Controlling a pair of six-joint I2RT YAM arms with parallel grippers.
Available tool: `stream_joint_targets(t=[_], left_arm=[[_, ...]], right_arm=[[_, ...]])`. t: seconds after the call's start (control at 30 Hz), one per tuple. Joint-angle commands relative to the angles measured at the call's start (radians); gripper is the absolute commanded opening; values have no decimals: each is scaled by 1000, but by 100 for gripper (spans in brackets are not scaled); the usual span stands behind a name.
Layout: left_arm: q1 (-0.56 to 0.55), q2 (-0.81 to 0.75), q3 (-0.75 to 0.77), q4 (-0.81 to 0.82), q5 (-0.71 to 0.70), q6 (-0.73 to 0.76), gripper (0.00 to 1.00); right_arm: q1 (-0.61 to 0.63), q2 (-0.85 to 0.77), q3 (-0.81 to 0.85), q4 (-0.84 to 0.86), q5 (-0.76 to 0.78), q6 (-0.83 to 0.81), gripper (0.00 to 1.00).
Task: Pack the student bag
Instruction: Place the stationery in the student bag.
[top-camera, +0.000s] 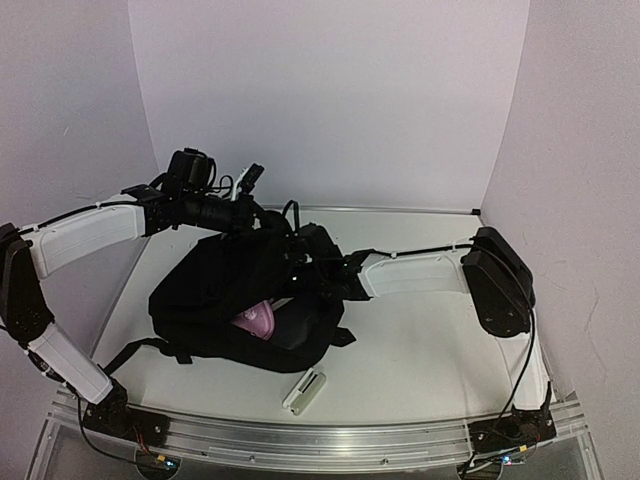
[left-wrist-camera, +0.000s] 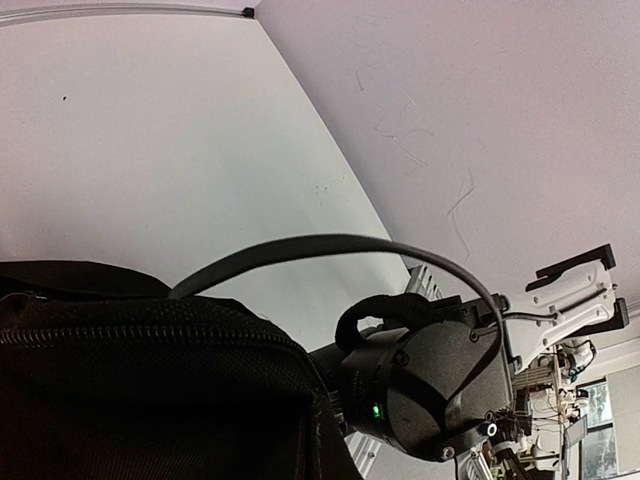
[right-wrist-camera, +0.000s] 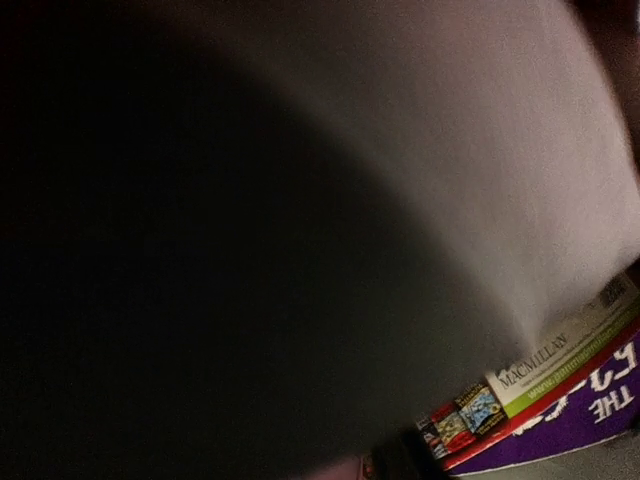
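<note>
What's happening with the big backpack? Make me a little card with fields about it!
bag: black student bag, lying open on the white table
showing in the opening: something pink
right wrist view: book with a purple cover, MACMILLAN printed on it
beside the bag: small white object, on its near side
left tool: shut, at the bag's top edge
right tool: down in the opening, fingers hidden

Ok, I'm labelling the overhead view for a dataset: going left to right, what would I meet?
Left arm's white link → student bag → right arm's white link → right arm's black elbow housing.
</note>
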Motion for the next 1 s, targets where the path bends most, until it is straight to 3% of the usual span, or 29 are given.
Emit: stream_joint_targets(t=[0.0, 0.23, 0.53, 0.7, 0.87, 0.97], left_arm=[[-1, -56, 26, 123, 42, -6, 0], [16, -84, 2, 120, 31, -3, 0], [28, -85, 9, 97, 66, 30, 0], [28, -63, 22, 56, 115, 65, 0], [-2, 3, 93, -161, 160, 197, 1], [-59, 48, 138, -311, 147, 283, 19]], right_arm=[[24, -150, -75, 100, 36, -26, 62], [20, -370, -303, 76, 166, -9, 81], [-90, -548, -477, -75, 314, 15, 89], [-214, -520, -490, -93, 211, 1, 89], [-259, -455, -458, -95, 119, -26, 89], [-285, -419, -424, -99, 89, -18, 88]])
